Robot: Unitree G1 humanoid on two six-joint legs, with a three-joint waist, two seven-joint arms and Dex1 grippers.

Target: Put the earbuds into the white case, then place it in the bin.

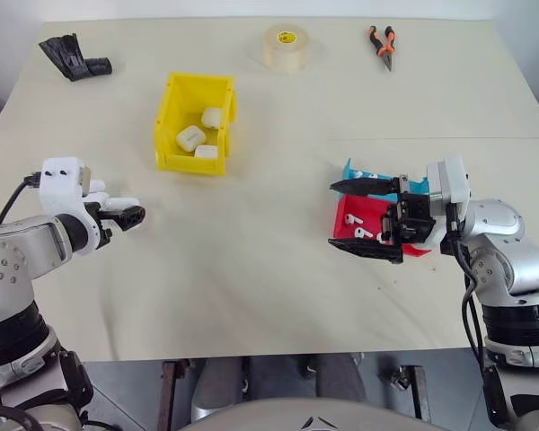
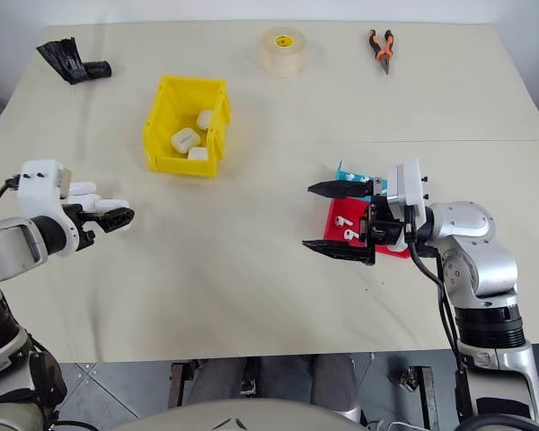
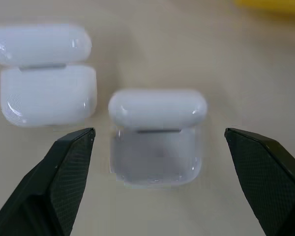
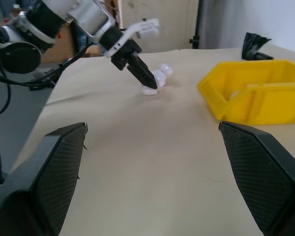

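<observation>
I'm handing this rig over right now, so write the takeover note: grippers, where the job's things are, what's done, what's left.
Left gripper: open, poised over two small glossy white cases with lids up, on the beige table.
Right gripper: open, empty, over the red shallow tray holding tiny white earbuds.
Bright yellow plastic bin: three white cases inside.
Left: load earbuds into a case, bin it.

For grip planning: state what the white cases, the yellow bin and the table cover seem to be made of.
White cases: apparently hard glossy plastic; bright highlights along the rounded lids.
Yellow bin: likely molded plastic; uniform saturated color, stiff thin walls, soft sheen.
Table cover: looks like matte beige cloth or paper; faint creases, no glare. Which one is unclear.
</observation>
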